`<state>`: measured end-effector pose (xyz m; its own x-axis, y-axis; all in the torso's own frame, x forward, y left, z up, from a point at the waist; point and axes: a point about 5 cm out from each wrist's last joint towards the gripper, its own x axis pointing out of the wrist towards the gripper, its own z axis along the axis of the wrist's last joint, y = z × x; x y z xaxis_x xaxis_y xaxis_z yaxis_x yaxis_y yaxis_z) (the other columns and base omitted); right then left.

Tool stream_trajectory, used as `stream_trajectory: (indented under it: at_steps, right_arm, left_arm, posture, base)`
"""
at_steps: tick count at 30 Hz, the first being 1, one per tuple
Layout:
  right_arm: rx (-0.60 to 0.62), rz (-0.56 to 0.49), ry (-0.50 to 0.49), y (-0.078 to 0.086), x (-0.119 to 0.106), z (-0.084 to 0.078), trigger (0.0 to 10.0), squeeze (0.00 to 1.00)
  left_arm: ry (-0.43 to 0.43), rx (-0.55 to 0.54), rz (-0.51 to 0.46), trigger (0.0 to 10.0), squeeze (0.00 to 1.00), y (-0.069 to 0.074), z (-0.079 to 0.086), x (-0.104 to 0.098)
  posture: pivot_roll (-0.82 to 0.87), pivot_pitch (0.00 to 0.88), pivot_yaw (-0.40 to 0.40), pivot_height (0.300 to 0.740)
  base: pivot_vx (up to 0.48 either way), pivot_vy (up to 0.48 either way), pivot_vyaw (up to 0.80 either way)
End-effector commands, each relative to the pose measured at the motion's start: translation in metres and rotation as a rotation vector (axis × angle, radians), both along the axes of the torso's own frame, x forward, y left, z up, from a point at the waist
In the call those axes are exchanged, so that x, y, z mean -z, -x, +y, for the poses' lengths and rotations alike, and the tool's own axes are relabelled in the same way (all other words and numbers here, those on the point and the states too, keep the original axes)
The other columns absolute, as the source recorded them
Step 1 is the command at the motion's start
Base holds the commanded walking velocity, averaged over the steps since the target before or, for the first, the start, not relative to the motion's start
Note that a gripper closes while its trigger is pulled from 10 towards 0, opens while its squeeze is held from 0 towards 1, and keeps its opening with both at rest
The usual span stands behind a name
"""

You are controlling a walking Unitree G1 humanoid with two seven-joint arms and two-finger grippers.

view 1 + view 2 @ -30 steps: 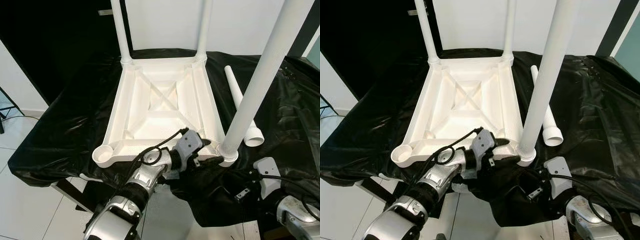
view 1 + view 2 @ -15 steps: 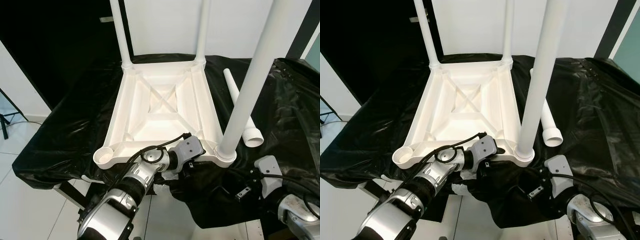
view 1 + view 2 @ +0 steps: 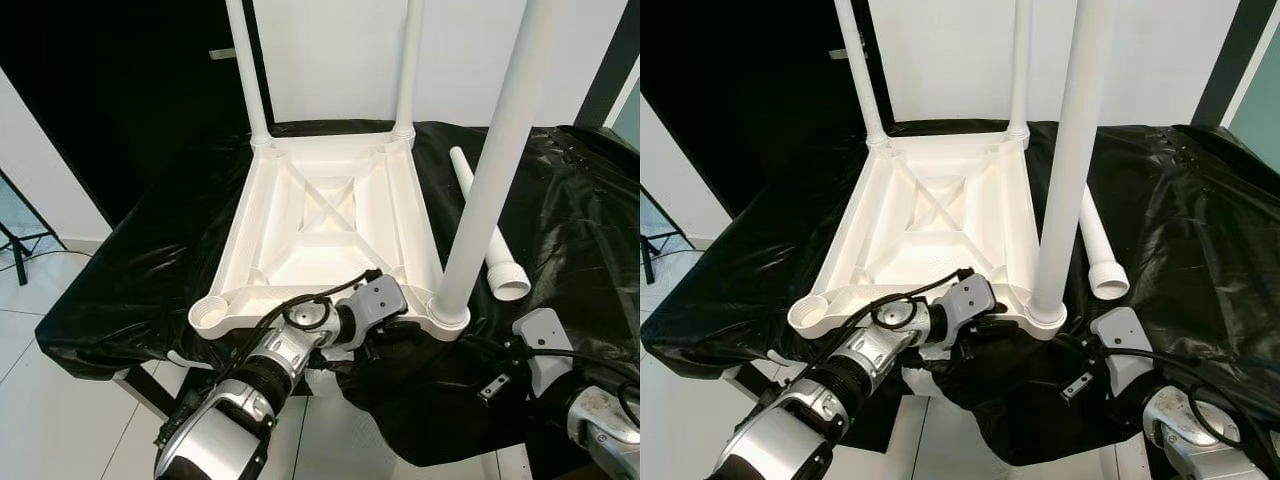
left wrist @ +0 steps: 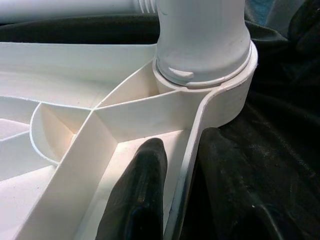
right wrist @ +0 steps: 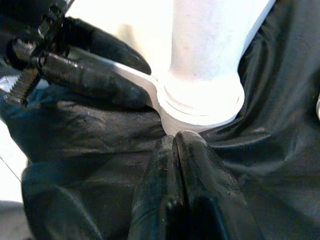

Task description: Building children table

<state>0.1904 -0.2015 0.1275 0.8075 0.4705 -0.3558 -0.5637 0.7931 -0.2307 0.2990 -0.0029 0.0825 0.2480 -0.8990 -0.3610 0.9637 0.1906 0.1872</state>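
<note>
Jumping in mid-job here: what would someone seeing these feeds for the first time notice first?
The upside-down white plastic children's table lies on the black sheet, three white legs standing up from its corners and the near-left socket empty. A loose white tubular leg lies on the sheet to its right. The left gripper pinches the table's near rim beside the front leg; the right gripper, shut, points at that leg's socket.

Left end effector [image 4: 177, 187] reaches forward, fingers clamped; right end effector [image 5: 175, 150] sits low, fingers pressed together.
</note>
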Motion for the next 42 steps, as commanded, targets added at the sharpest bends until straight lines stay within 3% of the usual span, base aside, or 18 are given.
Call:
stream_trajectory:
  at_steps: [1, 8, 9, 13, 16, 18, 19, 20, 28, 30, 37, 39, 42]
  right_arm:
    - [-0.088, -0.070, -0.020, 0.000, -0.012, 0.014, 10.0, 0.00]
    - [0.041, 0.025, 0.024, 0.010, 0.011, 0.000, 10.0, 0.00]
    - [0.080, 0.047, 0.037, 0.017, 0.017, -0.003, 10.0, 1.00]
    - [0.105, 0.056, 0.046, 0.022, 0.020, -0.004, 10.0, 1.00]
    - [0.166, -0.005, 0.033, 0.024, 0.012, -0.005, 10.0, 1.00]
    - [0.204, -0.074, 0.011, 0.020, 0.003, -0.005, 10.0, 0.53]
    - [0.204, -0.074, 0.011, 0.020, 0.003, -0.005, 10.0, 0.53]
    - [0.203, -0.108, 0.000, 0.018, -0.003, -0.005, 10.0, 0.00]
    - [0.037, -0.187, 0.012, 0.024, -0.026, 0.011, 10.0, 0.00]
    - [-0.061, -0.157, 0.012, 0.019, -0.030, 0.014, 10.0, 0.00]
    - [-0.144, -0.107, 0.031, 0.012, -0.023, 0.011, 10.0, 0.00]
    - [-0.155, -0.108, 0.058, -0.008, -0.015, 0.004, 10.0, 0.00]
    - [-0.166, -0.116, 0.078, -0.025, -0.011, 0.000, 10.0, 0.00]
  left_arm:
    - [-0.116, 0.005, 0.103, 10.0, 0.00, 0.014, 0.009, 0.032]
    - [-0.118, 0.003, 0.101, 10.0, 0.00, 0.014, 0.011, 0.034]
    - [-0.119, 0.002, 0.102, 10.0, 0.00, 0.014, 0.012, 0.034]
    - [-0.120, 0.002, 0.102, 10.0, 0.00, 0.014, 0.012, 0.034]
    - [-0.123, 0.016, 0.103, 10.0, 0.00, 0.015, 0.010, 0.034]
    - [-0.123, 0.029, 0.101, 10.0, 0.00, 0.016, 0.008, 0.034]
    - [-0.123, 0.029, 0.101, 10.0, 0.00, 0.016, 0.008, 0.034]
    - [-0.122, 0.032, 0.099, 10.0, 0.00, 0.016, 0.007, 0.033]
    - [-0.118, 0.034, 0.093, 10.0, 0.00, 0.015, 0.005, 0.031]
    - [-0.122, 0.034, 0.094, 10.0, 0.00, 0.016, 0.005, 0.033]
    - [-0.119, 0.028, 0.093, 10.0, 0.00, 0.015, 0.004, 0.033]
    - [-0.119, 0.033, 0.095, 10.0, 0.00, 0.017, 0.003, 0.034]
    - [-0.119, 0.037, 0.097, 10.0, 0.00, 0.018, 0.002, 0.035]
  posture:
    - [0.06, 0.000, 0.038, 0.740]
    - [0.06, 0.000, 0.037, 0.740]
    - [0.06, 0.000, 0.039, 0.740]
    - [0.05, 0.000, 0.045, 0.740]
    - [0.03, 0.000, 0.056, 0.740]
    - [0.02, 0.000, 0.061, 0.740]
    - [0.02, 0.000, 0.061, 0.740]
    - [0.02, 0.000, 0.061, 0.740]
    - [0.02, 0.000, 0.060, 0.740]
    - [0.03, 0.000, 0.056, 0.740]
    - [0.03, 0.000, 0.053, 0.740]
    - [0.04, 0.000, 0.052, 0.740]
    - [0.05, 0.000, 0.048, 0.740]
  base:
    - [0.000, 0.000, 0.00]
    - [0.000, 0.000, 0.00]
    - [0.000, 0.000, 0.00]
    - [0.000, 0.000, 0.00]
    - [0.000, 0.000, 0.00]
    - [0.000, 0.000, 0.00]
    - [0.000, 0.000, 0.00]
    - [0.000, 0.000, 0.00]
    - [0.000, 0.000, 0.00]
    - [0.000, 0.000, 0.00]
    - [0.000, 0.000, 0.00]
    - [0.000, 0.000, 0.00]
    - [0.000, 0.000, 0.00]
